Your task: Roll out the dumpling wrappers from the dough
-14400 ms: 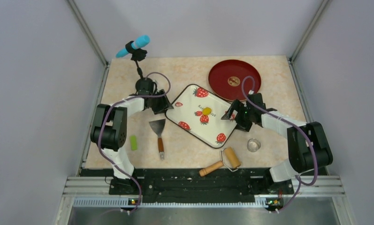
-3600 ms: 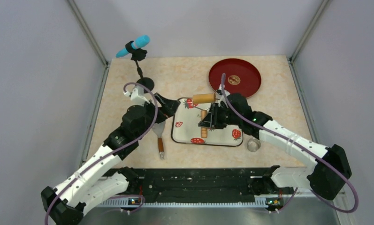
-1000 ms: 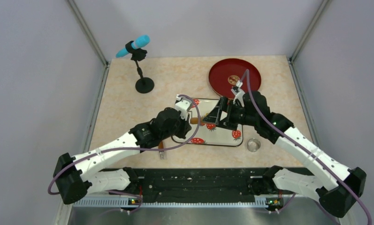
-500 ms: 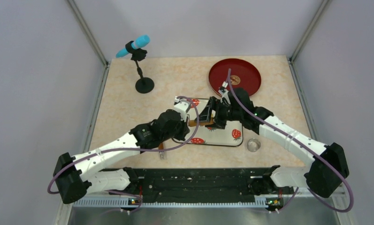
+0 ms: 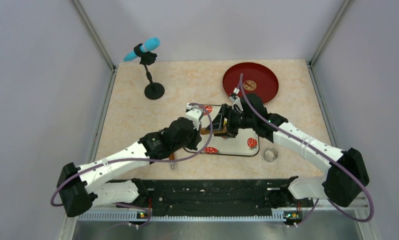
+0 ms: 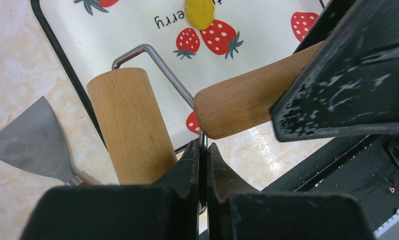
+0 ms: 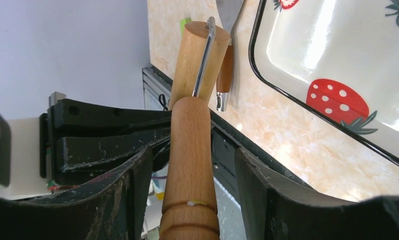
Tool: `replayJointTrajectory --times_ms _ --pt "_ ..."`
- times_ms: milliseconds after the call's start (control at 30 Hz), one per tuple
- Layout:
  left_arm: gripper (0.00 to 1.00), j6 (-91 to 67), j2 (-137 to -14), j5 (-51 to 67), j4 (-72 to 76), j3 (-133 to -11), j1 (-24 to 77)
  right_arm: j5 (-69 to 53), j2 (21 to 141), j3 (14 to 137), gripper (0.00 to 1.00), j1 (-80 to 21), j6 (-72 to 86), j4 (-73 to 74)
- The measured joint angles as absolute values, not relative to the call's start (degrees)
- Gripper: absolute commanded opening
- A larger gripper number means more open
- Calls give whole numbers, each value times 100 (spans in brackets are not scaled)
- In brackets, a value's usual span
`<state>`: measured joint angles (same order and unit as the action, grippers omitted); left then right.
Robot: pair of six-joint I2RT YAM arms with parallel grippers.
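A small lump of yellow dough (image 6: 200,12) lies on the strawberry-print tray (image 6: 137,30). No dumpling wrappers are in view. The wooden roller (image 6: 129,125) hangs over the tray's near left edge. My left gripper (image 6: 201,150) is shut on the roller's thin metal wire frame, just below the handle (image 6: 252,102). My right gripper (image 7: 192,150) straddles that handle (image 7: 189,150); a gap shows on each side, so the fingers (image 7: 137,175) are not touching it. From above, the two grippers (image 5: 203,131) (image 5: 222,127) meet over the tray (image 5: 235,145) and hide the dough.
A red plate (image 5: 251,82) sits behind the tray. A small metal ring (image 5: 271,154) lies at the tray's right front. A metal scraper (image 6: 32,145) lies left of the tray, partly under the left arm. A microphone stand (image 5: 153,90) stands at the back left.
The right gripper has moved left over the tray onto the roller's handle, and its jaws have narrowed around it. The left gripper has risen, moved right and closed on the wire.
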<state>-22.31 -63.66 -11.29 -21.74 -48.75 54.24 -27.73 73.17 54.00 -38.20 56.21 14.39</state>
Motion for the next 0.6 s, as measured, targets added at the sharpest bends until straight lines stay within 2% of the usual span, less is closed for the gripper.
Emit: replayJointTrajectory --times_ms 200,300,433,600 --pt "0 -2191 -6418 -1232 -2305 -4875 5465 -2834 7544 5400 52 -3905 5627 1437" --pt "0 -2174 -6458 -1258 -2331 -4875 5513 -2842 7550 5400 55 -3929 5631 1431" --pt "0 -2152 -6493 -1306 -2344 -4875 5564 -2858 7550 5400 63 -3933 5684 1413" --pt "0 -2150 -6501 -1343 -2366 -4875 5596 -2869 7550 5400 62 -3935 5717 1396"
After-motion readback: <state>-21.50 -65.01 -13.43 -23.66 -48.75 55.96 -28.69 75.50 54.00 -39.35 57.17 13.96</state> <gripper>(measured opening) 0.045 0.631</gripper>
